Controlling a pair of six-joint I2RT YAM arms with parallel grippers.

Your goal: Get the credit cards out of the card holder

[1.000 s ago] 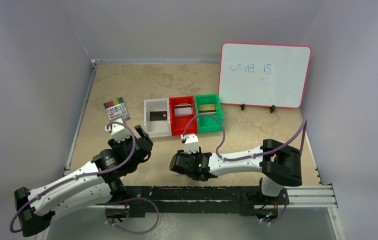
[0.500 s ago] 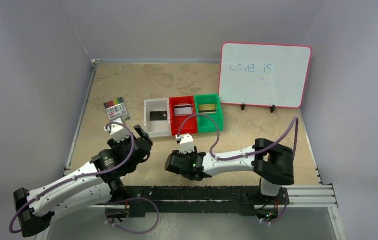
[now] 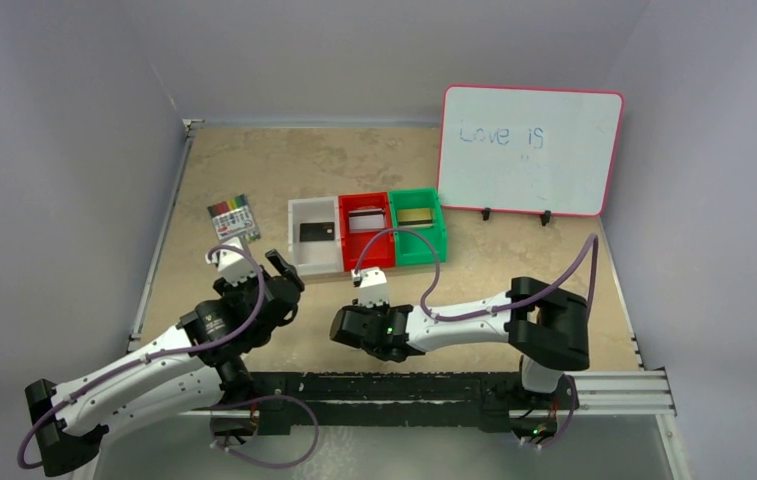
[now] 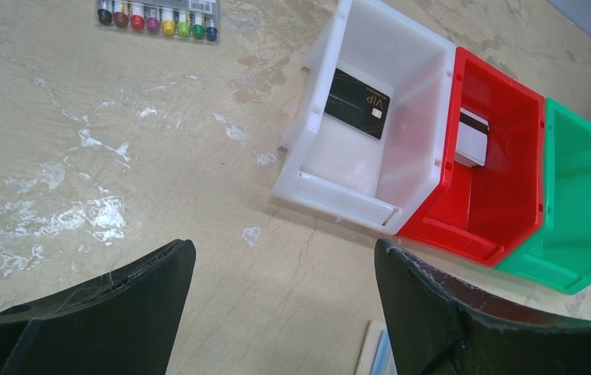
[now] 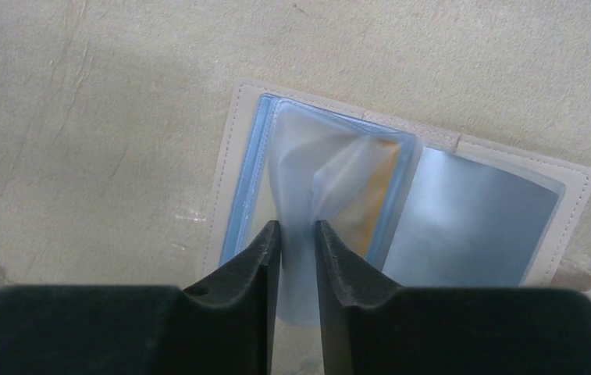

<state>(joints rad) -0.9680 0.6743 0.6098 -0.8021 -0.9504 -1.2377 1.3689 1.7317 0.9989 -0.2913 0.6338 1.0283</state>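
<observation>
Left wrist: black card in white bin

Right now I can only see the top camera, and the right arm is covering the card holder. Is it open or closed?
Observer: Open. In the right wrist view the card holder lies spread out, with its pale blue inside facing up.
Operator: Is the right gripper grabbing anything?
Observer: Yes. The right gripper is pinching a clear plastic sleeve inside the holder and lifting it off the page.
Operator: What does the black card say? It's too tiny for me!
Observer: The left wrist view shows "VIP" printed on the black card, which lies in the white bin.
</observation>
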